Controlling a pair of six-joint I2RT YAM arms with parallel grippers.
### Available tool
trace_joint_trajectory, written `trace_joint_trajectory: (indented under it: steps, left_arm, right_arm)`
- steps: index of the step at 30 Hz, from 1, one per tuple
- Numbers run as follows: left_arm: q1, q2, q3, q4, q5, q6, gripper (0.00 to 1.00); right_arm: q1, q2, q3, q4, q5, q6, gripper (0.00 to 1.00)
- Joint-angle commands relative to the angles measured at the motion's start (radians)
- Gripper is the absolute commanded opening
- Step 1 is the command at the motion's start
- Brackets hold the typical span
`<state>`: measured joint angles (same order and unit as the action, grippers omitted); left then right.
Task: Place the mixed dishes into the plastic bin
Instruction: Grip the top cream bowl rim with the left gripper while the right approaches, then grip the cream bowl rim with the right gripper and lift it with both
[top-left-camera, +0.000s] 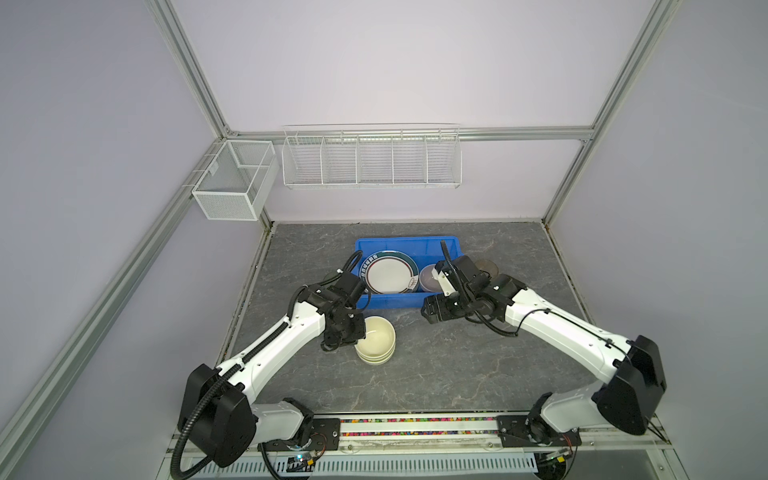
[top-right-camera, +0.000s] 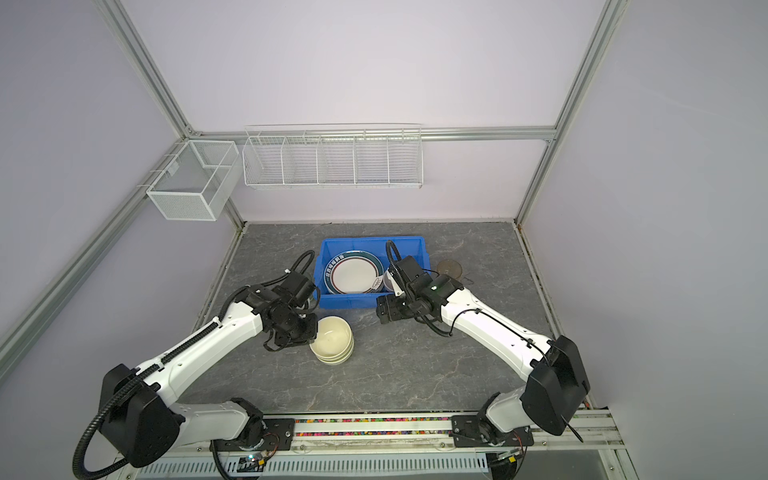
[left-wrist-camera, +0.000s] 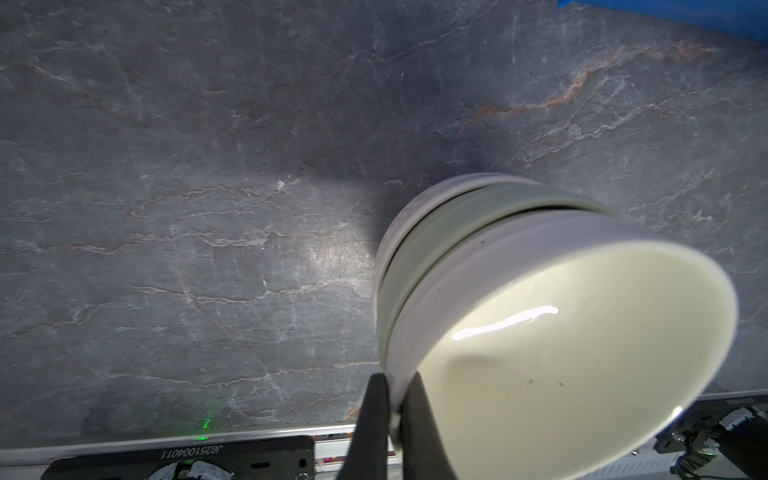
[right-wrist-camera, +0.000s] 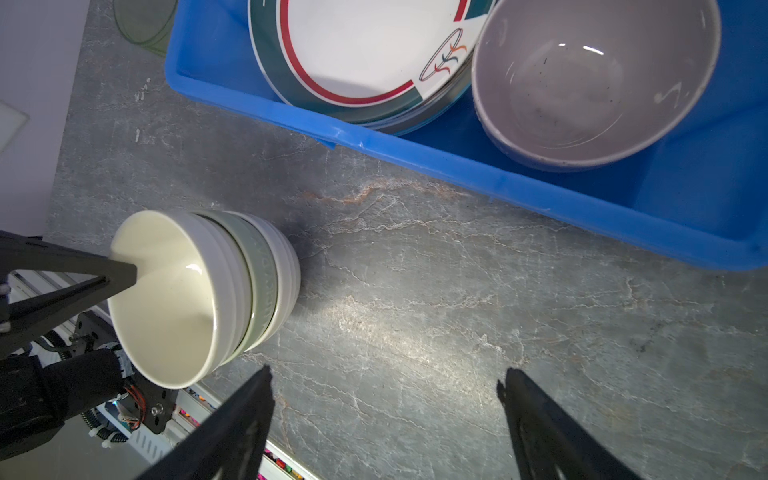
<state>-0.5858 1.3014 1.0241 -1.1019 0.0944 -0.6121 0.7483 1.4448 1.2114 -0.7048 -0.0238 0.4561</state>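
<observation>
Grey stone-look table (top-left-camera: 457, 365), blue bin (top-left-camera: 407, 242) at the back with a teal-red rimmed plate (top-left-camera: 388, 274) and a lilac bowl (right-wrist-camera: 590, 79) side by side in it. Stack of bowls (top-left-camera: 376, 340) is out on the table just in front of the bin, left pincer (left-wrist-camera: 395, 386) pinched tight on the top cream rim. Right pincer (right-wrist-camera: 384, 386) hangs spread wide over bare table nearby.

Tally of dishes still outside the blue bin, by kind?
Bowls: 3, one stack: top cream bowl, green bowl, bottom cream bowl; the left gripper pinches the top rim.
Cups: 2, green cup and amber cup, one at each end of the blue bin.
Plates: 0 seen outside.
Total: 5
</observation>
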Motion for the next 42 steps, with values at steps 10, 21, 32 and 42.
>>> trace_joint_trajectory:
  steps: [10, 21, 32, 42]
  left_arm:
    - [-0.005, -0.022, 0.092, -0.048, 0.012, 0.001, 0.0]
    - [-0.005, -0.016, 0.158, -0.086, 0.028, -0.002, 0.0]
    - [-0.012, 0.016, 0.24, -0.092, 0.033, -0.007, 0.0]
    - [-0.031, 0.053, 0.284, -0.094, 0.034, -0.001, 0.0]
  right_arm:
    - [-0.002, 0.009, 0.012, -0.011, -0.063, -0.005, 0.88]
    - [0.077, 0.058, 0.141, -0.126, -0.01, -0.014, 0.88]
    - [0.2, 0.171, 0.301, -0.194, 0.067, -0.01, 0.98]
    - [0.243, 0.296, 0.421, -0.24, 0.132, -0.009, 0.7]
